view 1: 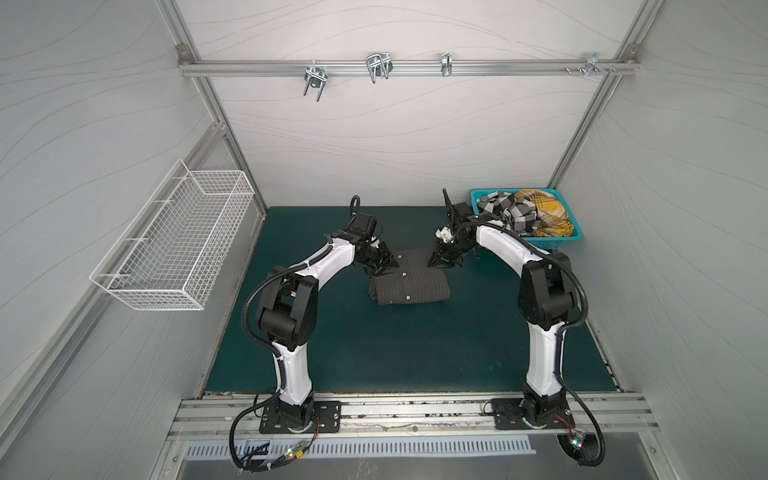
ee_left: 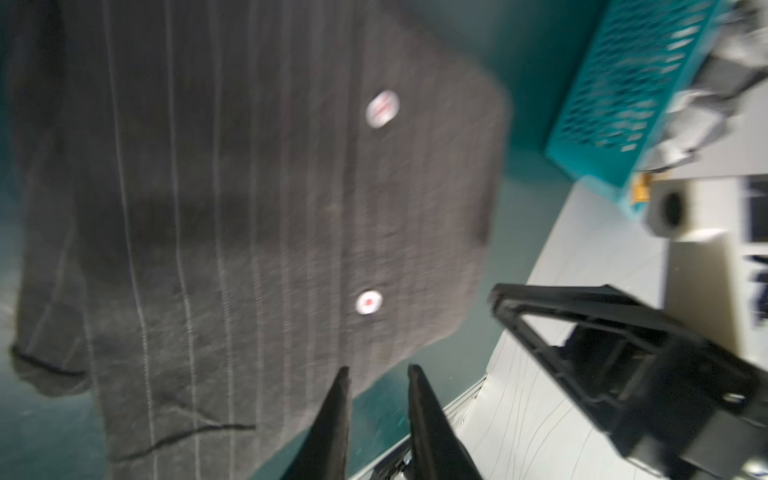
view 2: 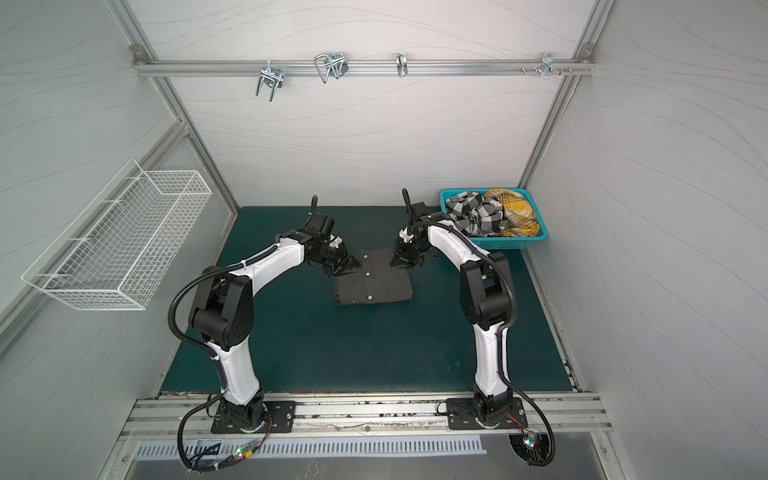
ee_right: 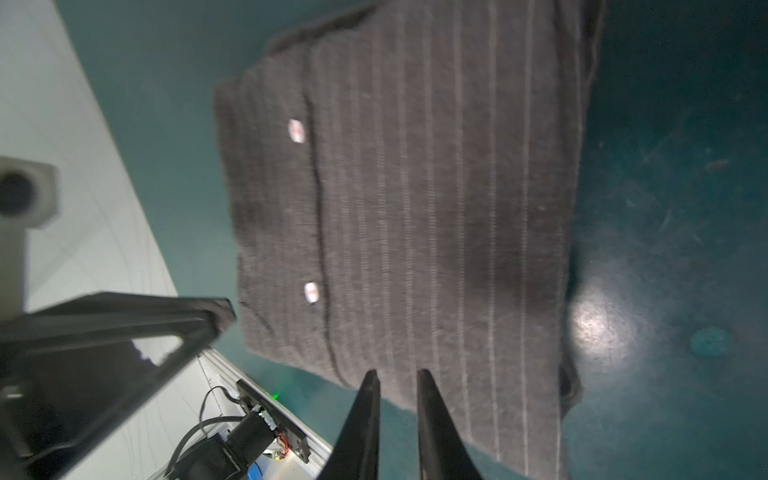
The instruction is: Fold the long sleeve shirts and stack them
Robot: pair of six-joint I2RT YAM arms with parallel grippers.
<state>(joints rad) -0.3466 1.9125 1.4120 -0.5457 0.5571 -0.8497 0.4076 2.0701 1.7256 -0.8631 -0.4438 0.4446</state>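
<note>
A charcoal pinstriped long sleeve shirt point(view 1: 409, 282) point(view 2: 374, 284) lies folded into a rectangle in the middle of the green mat, pale buttons up. My left gripper point(view 1: 384, 270) point(ee_left: 376, 370) hovers over its far left corner. The jaws stand narrowly apart with only mat and shirt edge showing between them. My right gripper point(view 1: 436, 262) point(ee_right: 397, 372) hovers over the far right corner, also narrowly open and holding nothing. The shirt fills both wrist views point(ee_left: 249, 208) point(ee_right: 415, 208). A black-and-white checked shirt point(view 1: 513, 214) and a mustard plaid shirt point(view 1: 548, 212) lie crumpled in the teal basket point(view 1: 557, 241).
The teal basket point(view 2: 511, 243) stands at the mat's far right corner, just behind my right arm. A white wire basket point(view 1: 174, 249) hangs on the left wall. Metal hooks point(view 1: 378, 66) hang from the back rail. An aluminium rail point(view 1: 415, 411) bounds the mat's front edge.
</note>
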